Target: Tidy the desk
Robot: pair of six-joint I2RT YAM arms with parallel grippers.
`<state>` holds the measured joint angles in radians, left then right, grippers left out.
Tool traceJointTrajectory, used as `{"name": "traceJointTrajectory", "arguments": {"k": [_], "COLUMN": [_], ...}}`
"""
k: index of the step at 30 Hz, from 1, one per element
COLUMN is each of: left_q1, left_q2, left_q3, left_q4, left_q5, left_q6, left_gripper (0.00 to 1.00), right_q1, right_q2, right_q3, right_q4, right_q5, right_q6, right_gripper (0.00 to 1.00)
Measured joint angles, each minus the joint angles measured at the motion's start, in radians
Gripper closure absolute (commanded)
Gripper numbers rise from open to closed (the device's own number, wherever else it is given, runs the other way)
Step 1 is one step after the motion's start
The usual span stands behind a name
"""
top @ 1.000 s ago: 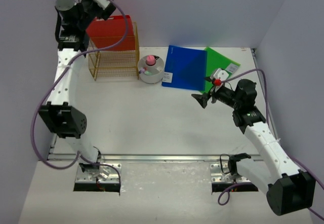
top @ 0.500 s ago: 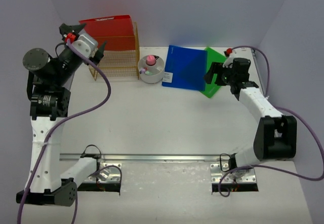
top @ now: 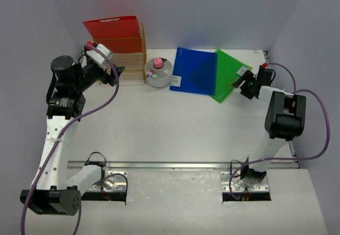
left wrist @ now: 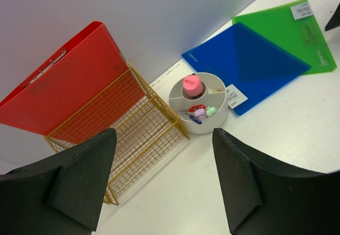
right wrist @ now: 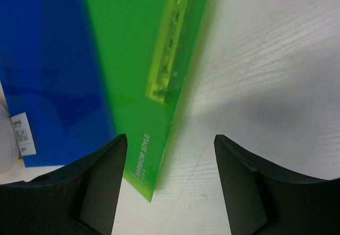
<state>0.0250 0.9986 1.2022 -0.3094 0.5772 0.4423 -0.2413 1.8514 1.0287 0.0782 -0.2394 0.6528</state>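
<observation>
The desk (top: 159, 123) is a white tabletop. A blue folder (top: 195, 71) lies flat at the back and overlaps a green folder (top: 229, 71) to its right. My right gripper (top: 240, 82) is open and empty, low over the green folder's right edge. In the right wrist view its fingers straddle the green folder's corner (right wrist: 138, 59) and bare desk (right wrist: 255, 59). My left gripper (top: 116, 71) is open and empty, held in front of the gold wire rack (top: 130, 67). In the left wrist view (left wrist: 163, 133) it looks down on the rack (left wrist: 133, 123).
A red folder (top: 111, 30) leans on top of the rack. A white round organizer (top: 158, 73) with a pink item and small pens stands between the rack and the blue folder. A metal rail (top: 170, 166) runs along the near edge. Pale walls enclose the desk.
My left arm came down from above the red folder to the front of the rack. My right arm moved down and right to the green folder's right edge.
</observation>
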Motion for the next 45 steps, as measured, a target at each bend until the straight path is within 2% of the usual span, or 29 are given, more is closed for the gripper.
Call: {"name": "traceJointTrajectory", "arguments": {"k": [9, 13, 16, 21, 29, 39, 45], "left_q1": [0.000, 0.000, 0.000, 0.000, 0.000, 0.000, -0.003], "left_q2": [-0.015, -0.015, -0.014, -0.013, -0.013, -0.012, -0.007], "left_q3": [-0.015, -0.029, -0.033, -0.034, -0.037, -0.092, -0.121], "left_q4": [0.011, 0.012, 0.013, 0.013, 0.014, 0.044, 0.074], "left_q5": [0.003, -0.002, -0.008, -0.015, -0.018, 0.002, 0.038], "left_q6": [-0.029, -0.030, -0.030, -0.031, -0.031, -0.047, -0.063], "left_gripper": [0.29, 0.30, 0.30, 0.30, 0.30, 0.31, 0.33], "right_q1": [-0.001, -0.001, -0.001, -0.009, -0.020, -0.111, -0.114], "right_q2": [0.174, 0.217, 0.248, 0.285, 0.230, -0.079, -0.275], "right_q3": [0.088, 0.114, 0.129, 0.139, 0.119, 0.060, 0.040], "right_q4": [0.120, 0.177, 0.215, 0.248, 0.203, 0.077, 0.027], "right_q5": [-0.004, -0.008, -0.013, -0.022, -0.005, -0.042, -0.114], "right_q6": [0.101, 0.135, 0.156, 0.181, 0.106, -0.197, -0.353], "right_gripper": [0.38, 0.47, 0.63, 1.00, 1.00, 1.00, 1.00]}}
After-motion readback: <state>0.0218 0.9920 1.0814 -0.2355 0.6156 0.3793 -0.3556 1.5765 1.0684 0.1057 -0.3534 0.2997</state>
